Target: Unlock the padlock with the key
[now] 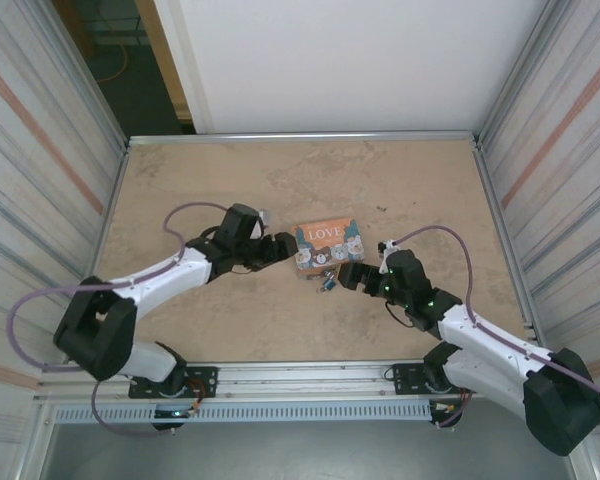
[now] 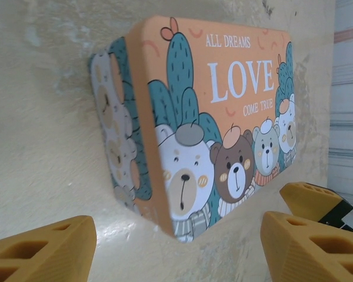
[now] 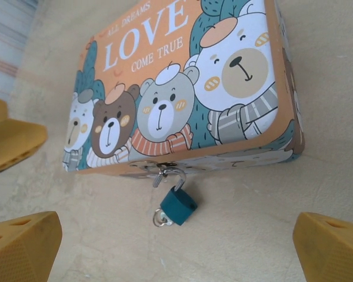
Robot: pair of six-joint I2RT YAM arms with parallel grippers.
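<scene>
Padlock [image 3: 178,204] on box [image 3: 165,88] ahead of open right end effector [image 3: 176,235]; left end effector [image 2: 176,241] open.

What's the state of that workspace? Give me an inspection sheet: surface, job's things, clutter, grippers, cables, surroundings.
Surface: beige mottled tabletop.
Job's things: teal padlock hangs by its shackle from the front hasp of the LOVE bear-print box. A small metal ring sits at its base. Whether a key is inserted cannot be told.
Clutter: nothing seen.
Grippers: left gripper open, empty, at the box's left end. Right gripper open, empty, facing the padlock.
Cables: purple left cable and right cable loop along the arms.
Surroundings: corrugated side panels, white back wall.
</scene>
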